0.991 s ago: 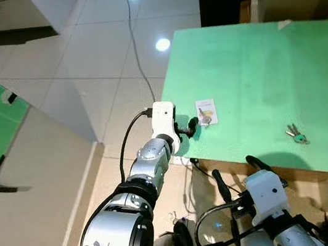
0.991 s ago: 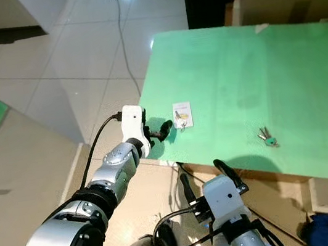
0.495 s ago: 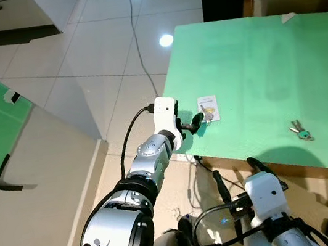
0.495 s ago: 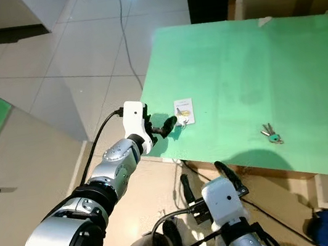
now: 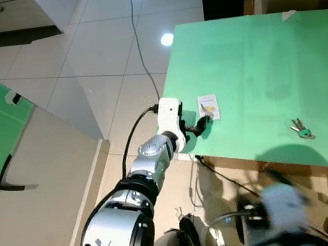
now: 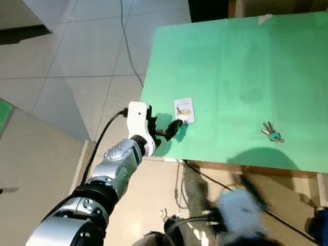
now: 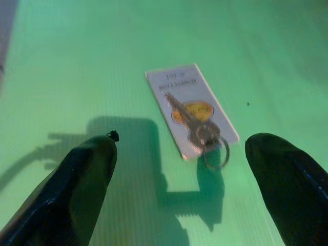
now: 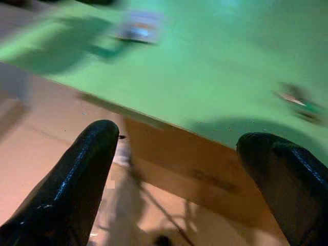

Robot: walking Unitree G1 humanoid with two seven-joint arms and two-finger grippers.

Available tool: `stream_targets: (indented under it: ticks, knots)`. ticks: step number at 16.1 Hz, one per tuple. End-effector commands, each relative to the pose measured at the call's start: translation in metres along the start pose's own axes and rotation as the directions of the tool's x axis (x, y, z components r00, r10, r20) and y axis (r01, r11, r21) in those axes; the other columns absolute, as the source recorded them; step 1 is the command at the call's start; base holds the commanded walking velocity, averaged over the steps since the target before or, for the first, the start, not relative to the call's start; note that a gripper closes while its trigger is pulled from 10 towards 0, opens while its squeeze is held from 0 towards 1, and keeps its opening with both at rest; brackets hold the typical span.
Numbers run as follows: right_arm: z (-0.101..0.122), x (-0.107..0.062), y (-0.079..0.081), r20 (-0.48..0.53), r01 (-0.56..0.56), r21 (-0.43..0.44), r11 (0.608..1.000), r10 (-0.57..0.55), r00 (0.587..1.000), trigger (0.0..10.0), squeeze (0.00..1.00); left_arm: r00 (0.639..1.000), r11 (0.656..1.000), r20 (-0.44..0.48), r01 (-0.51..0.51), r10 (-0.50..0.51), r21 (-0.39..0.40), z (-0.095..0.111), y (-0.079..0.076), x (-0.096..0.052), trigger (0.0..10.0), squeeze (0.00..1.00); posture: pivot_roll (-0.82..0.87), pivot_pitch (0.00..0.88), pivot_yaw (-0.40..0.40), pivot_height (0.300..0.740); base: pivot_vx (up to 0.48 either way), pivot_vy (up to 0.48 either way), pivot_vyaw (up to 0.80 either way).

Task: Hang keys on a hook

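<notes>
The left gripper [image 5: 203, 121] reached over the near-left edge of the flat green worktop [image 5: 254, 59], its two black fingers spread wide and holding nothing. Just beyond its fingertips lay a small white rectangular card [image 5: 208, 107] with a silver key on a ring resting on it. The head views showed that key only as a small glint; the left wrist view made it plain: the silver key [image 7: 193, 125] lay slantwise across the card [image 7: 177, 84], its ring overhanging the card's near edge, with the gripper's fingers [image 7: 84, 174] on either side and short of it, not touching.

Well apart, towards the right of the worktop, lay a second bunch of keys with a green head [image 5: 301, 130]. The right wrist view showed it [image 8: 302, 105] only as a blurred smear.

The right gripper [image 8: 187, 189] hung just in front of the worktop's front edge, fingers parted and empty. In the head views that arm [image 6: 240, 207] was a motion-blurred grey shape, its outline unreadable. A black cable [image 5: 136, 34] trailed across the pale tiled floor [image 5: 76, 43].
</notes>
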State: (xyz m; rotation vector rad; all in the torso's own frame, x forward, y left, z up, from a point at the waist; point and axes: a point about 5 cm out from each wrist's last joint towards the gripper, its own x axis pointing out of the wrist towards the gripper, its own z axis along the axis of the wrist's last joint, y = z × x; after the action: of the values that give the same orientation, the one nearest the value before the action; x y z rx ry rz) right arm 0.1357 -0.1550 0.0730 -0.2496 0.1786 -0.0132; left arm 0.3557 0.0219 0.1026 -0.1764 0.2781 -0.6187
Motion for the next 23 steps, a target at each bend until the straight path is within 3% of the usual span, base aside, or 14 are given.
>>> stream_targets:
  ticks: [1, 4, 6, 8, 10, 11, 14, 15, 16, 17, 18, 20, 22, 23]
  knots:
    - [0.003, -0.008, -0.009, 0.006, 0.056, 0.019, 0.998, -0.056, 0.998, 10.0, 0.00, 0.990, 0.988, 0.014, 0.143, -0.142, -0.063, -0.009, -0.061, 0.015, 10.0, 0.00, -0.38, 0.232, 0.262, 0.724, 0.000, 0.000, 0.00]
    - [0.001, -0.011, -0.015, -0.001, 0.074, 0.014, 0.997, -0.074, 0.997, 10.0, 0.00, 0.992, 0.991, 0.004, 0.124, -0.124, -0.051, -0.013, -0.063, 0.015, 10.0, 0.00, -0.41, 0.215, 0.261, 0.724, 0.000, 0.000, 0.00]
    - [0.006, -0.008, -0.017, 0.025, 0.090, -0.014, 0.996, -0.090, 0.996, 10.0, 0.00, 0.994, 0.994, 0.047, 0.103, -0.101, -0.035, -0.002, -0.058, 0.016, 10.0, 0.00, -0.43, 0.193, 0.266, 0.724, 0.000, 0.000, 0.00]
    - [0.020, -0.007, -0.037, 0.094, 0.215, -0.018, 0.976, -0.212, 0.973, 10.0, 0.00, 0.982, 0.997, 0.178, 0.049, -0.059, 0.061, 0.015, -0.019, 0.002, 10.0, 0.00, -0.43, 0.138, 0.270, 0.724, 0.000, 0.000, 0.00]
    - [0.027, -0.004, -0.051, 0.127, 0.297, 0.011, 0.955, -0.296, 0.947, 10.0, 0.00, 0.975, 0.996, 0.219, 0.006, -0.024, 0.084, 0.016, 0.003, -0.011, 10.0, 0.00, -0.41, 0.090, 0.264, 0.724, 0.000, 0.000, 0.00]
    - [0.033, 0.002, -0.059, 0.155, 0.337, 0.035, 0.941, -0.339, 0.928, 10.0, 0.00, 0.970, 0.995, 0.243, -0.038, 0.015, 0.089, 0.015, 0.021, -0.025, 10.0, 0.00, -0.39, 0.070, 0.258, 0.724, 0.000, 0.000, 0.00]
    - [0.041, 0.024, -0.066, 0.201, 0.305, 0.024, 0.952, -0.304, 0.931, 10.0, 0.00, 0.953, 0.987, 0.269, -0.153, 0.136, 0.045, 0.010, 0.052, -0.051, 10.0, 0.00, -0.34, 0.000, 0.203, 0.724, 0.000, 0.000, 0.00]
    - [0.045, 0.038, -0.066, 0.221, 0.252, -0.003, 0.968, -0.245, 0.944, 10.0, 0.00, 0.944, 0.974, 0.257, -0.224, 0.205, 0.046, -0.003, 0.066, -0.066, 10.0, 0.00, -0.33, 0.000, 0.173, 0.724, 0.000, 0.000, 0.00]
    - [0.047, 0.046, -0.068, 0.228, 0.214, -0.022, 0.976, -0.204, 0.952, 10.0, 0.00, 0.937, 0.963, 0.243, -0.268, 0.251, 0.038, -0.014, 0.071, -0.075, 10.0, 0.00, -0.31, 0.000, 0.128, 0.724, 0.000, 0.000, 0.00]
    - [0.050, 0.054, -0.070, 0.230, 0.147, -0.055, 0.988, -0.130, 0.964, 10.0, 0.00, 0.919, 0.941, 0.210, -0.338, 0.334, -0.020, -0.034, 0.075, -0.088, 10.0, 0.00, -0.29, 0.000, 0.062, 0.724, 0.000, 0.000, 0.00]
    - [0.051, 0.057, -0.071, 0.229, 0.124, -0.065, 0.990, -0.106, 0.968, 10.0, 0.00, 0.912, 0.932, 0.196, -0.360, 0.360, -0.036, -0.040, 0.074, -0.092, 10.0, 0.00, -0.28, 0.000, 0.045, 0.724, 0.000, 0.000, 0.00]
    - [0.052, 0.070, -0.073, 0.220, 0.051, -0.066, 0.997, -0.035, 0.975, 10.0, 0.00, 0.900, 0.909, 0.139, -0.399, 0.413, -0.119, -0.058, 0.061, -0.099, 10.0, 0.00, -0.24, 0.000, 0.006, 0.724, 0.000, 0.000, 0.00]
    - [0.052, 0.078, -0.071, 0.217, 0.024, -0.049, 0.999, -0.013, 0.976, 10.0, 0.00, 0.901, 0.907, 0.119, -0.403, 0.417, -0.126, -0.064, 0.056, -0.105, 10.0, 0.00, -0.22, 0.000, -0.001, 0.724, 0.000, 0.000, 0.00]
    - [0.052, 0.088, -0.060, 0.214, -0.043, -0.054, 0.998, 0.054, 0.975, 10.0, 0.00, 0.903, 0.905, 0.089, -0.411, 0.421, -0.110, -0.078, 0.056, -0.126, 10.0, 0.00, -0.19, 0.000, -0.001, 0.724, 0.000, 0.000, 0.00]
